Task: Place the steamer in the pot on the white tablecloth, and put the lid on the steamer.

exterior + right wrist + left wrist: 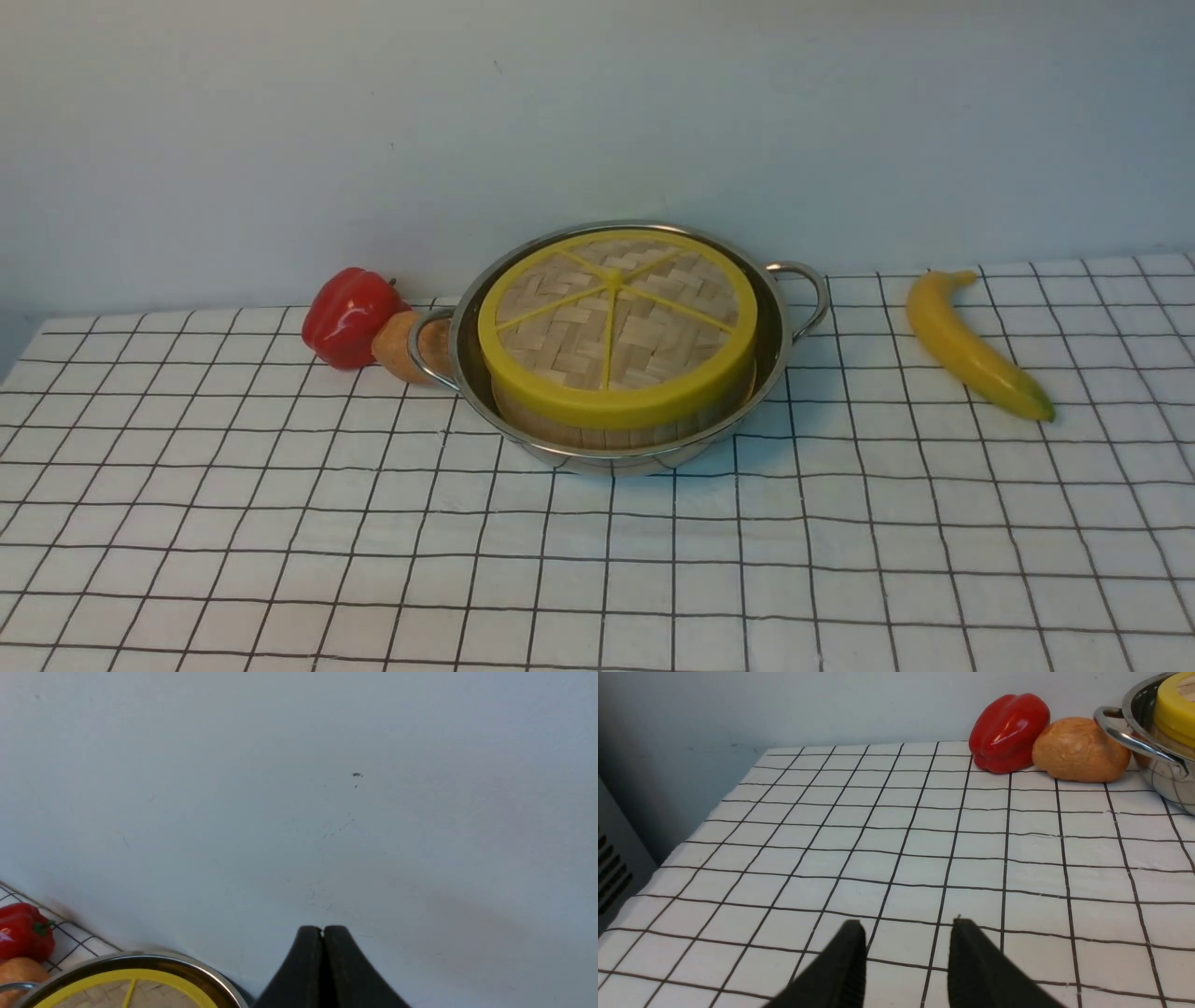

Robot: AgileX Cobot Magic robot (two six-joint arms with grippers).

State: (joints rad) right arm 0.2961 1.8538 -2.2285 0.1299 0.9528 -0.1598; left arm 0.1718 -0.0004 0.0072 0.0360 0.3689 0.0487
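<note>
Nearest, the left gripper (906,933) hangs with jaws spread and empty over the white tablecloth (373,560); the right gripper (323,933) has its jaws pressed together on nothing. Further back, the lid (616,317) sits on the steamer (607,431), probably seated flush, inside the pot (780,322). Light, stiff bamboo; the thick yellow rim offers the surest hold.

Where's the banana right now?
In the front view the banana lies on the white tablecloth at the robot's right, apart from the pot, beyond its right handle.
</note>
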